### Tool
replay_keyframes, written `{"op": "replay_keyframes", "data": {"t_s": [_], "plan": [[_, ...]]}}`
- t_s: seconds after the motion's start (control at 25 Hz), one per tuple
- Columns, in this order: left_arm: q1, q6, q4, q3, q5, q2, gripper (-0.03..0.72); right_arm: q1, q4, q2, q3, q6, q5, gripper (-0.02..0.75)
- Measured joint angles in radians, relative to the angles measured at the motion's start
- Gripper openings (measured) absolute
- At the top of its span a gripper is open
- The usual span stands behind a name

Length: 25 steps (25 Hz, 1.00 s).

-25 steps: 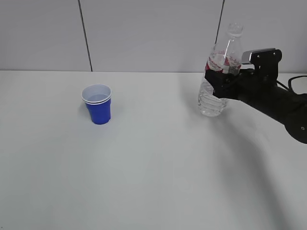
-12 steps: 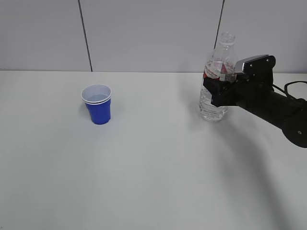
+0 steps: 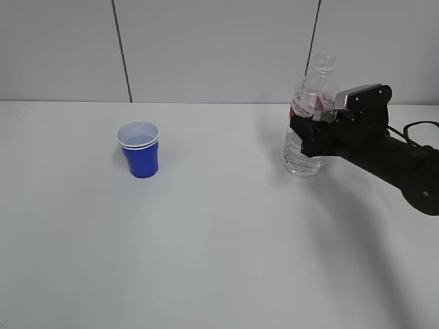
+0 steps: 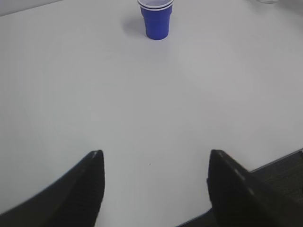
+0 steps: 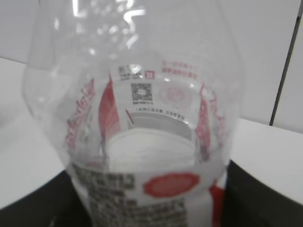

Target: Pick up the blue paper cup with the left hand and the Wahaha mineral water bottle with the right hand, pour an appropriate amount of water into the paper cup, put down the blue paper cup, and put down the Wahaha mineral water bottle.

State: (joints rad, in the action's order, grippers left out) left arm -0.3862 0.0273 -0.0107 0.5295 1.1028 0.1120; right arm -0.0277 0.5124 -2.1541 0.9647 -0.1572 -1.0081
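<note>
The blue paper cup [image 3: 140,152] stands upright on the white table [image 3: 219,260], left of centre; it also shows at the top of the left wrist view [image 4: 156,21]. The Wahaha mineral water bottle [image 3: 309,103] stands nearly upright at the right, its base at or just above the table. My right gripper [image 3: 310,133] is shut on the bottle's middle at the red label; the bottle [image 5: 142,142] fills the right wrist view between the black fingers [image 5: 258,198]. My left gripper [image 4: 155,163] is open and empty, far short of the cup, and out of the exterior view.
A grey panelled wall with dark seams [image 3: 122,51] runs behind the table. The table's near edge [image 4: 279,160] with dark floor beyond shows low right in the left wrist view. A black cable [image 3: 420,126] loops behind the right arm.
My right gripper has lowered the bottle and brought it from a tilt to nearly upright, base down at the table. The cup has not moved.
</note>
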Motion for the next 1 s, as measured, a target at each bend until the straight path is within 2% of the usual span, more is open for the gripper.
{"op": "replay_keyframes", "data": {"t_s": [0.16, 0.64, 0.88, 1.0], "plan": [[0.0, 0.0, 0.0, 0.0, 0.0, 0.0, 0.514, 0.0, -0.002, -0.023, 0.004, 0.0, -0.052, 0.421], [0.0, 0.0, 0.0, 0.0, 0.0, 0.0, 0.512, 0.0, -0.002, -0.033, 0.004, 0.002, -0.072, 0.423], [0.0, 0.0, 0.0, 0.0, 0.0, 0.0, 0.512, 0.0, -0.002, -0.035, 0.004, 0.004, -0.081, 0.539], [0.0, 0.0, 0.0, 0.0, 0.0, 0.0, 0.511, 0.0, -0.002, -0.035, 0.004, 0.004, -0.081, 0.559]]}}
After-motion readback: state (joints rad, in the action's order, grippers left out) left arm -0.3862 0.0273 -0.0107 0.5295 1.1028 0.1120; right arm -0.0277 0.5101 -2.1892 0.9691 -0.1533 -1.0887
